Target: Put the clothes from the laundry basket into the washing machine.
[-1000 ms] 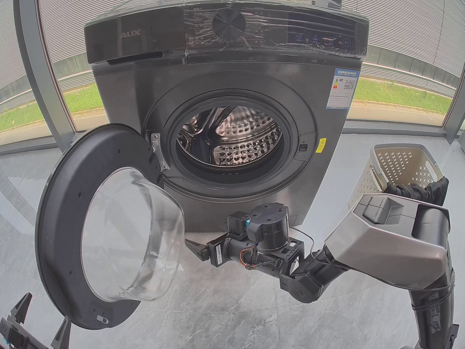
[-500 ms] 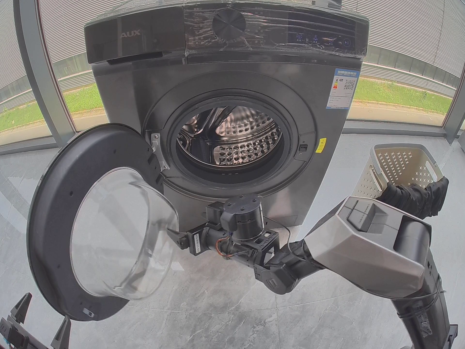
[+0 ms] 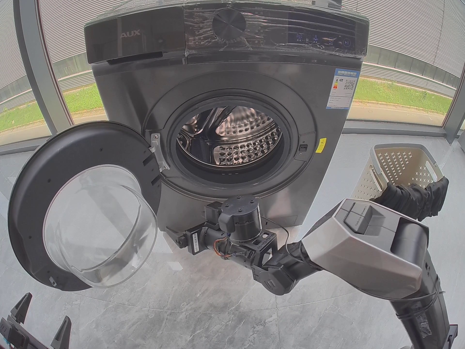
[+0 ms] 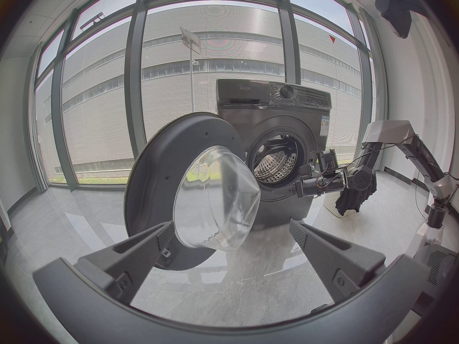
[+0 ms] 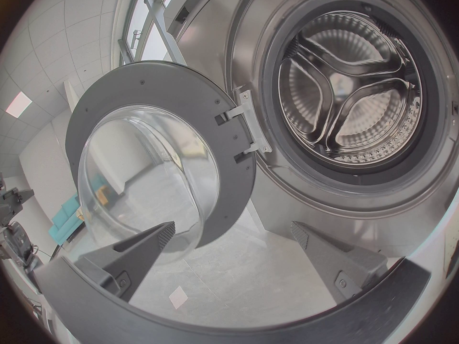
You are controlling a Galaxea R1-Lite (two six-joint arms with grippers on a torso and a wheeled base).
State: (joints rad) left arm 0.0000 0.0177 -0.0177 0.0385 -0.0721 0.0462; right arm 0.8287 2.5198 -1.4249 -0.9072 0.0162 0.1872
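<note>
**Desk:** Where are the clothes?

**Me:** I see a dark garment (image 3: 416, 197) draped over the near rim of the white laundry basket (image 3: 402, 163). The basket stands on the grey tiled floor (image 3: 203, 306), just beside the right side of the washing machine (image 3: 218, 83).

**Desk:** And the machine itself?

**Me:** Its round door (image 3: 82, 204) is swung wide to the left on the hinge (image 3: 157, 151), with the clear glass bowl bulging toward me. The opening faces me, and I can see the perforated steel wall and ribs of the drum (image 3: 232, 139).

**Desk:** Where is your right arm?

**Me:** It reaches in from the right, low in front of the machine and below the opening. The right gripper (image 3: 173, 234) points left, near the door's lower right edge. Its two fingers are spread apart with nothing between them. From the left wrist camera there looks to be a gap between it and the door.

**Desk:** And the left one?

**Me:** The left gripper (image 3: 43, 316) sits low at the near left, nearer to me than the door and well apart from the basket. It faces the machine with its fingers spread wide, and they hold nothing.

**Desk:** Anything behind the machine?

**Me:** Tall windows (image 3: 411, 35), with grass and a pale building outside.
</note>
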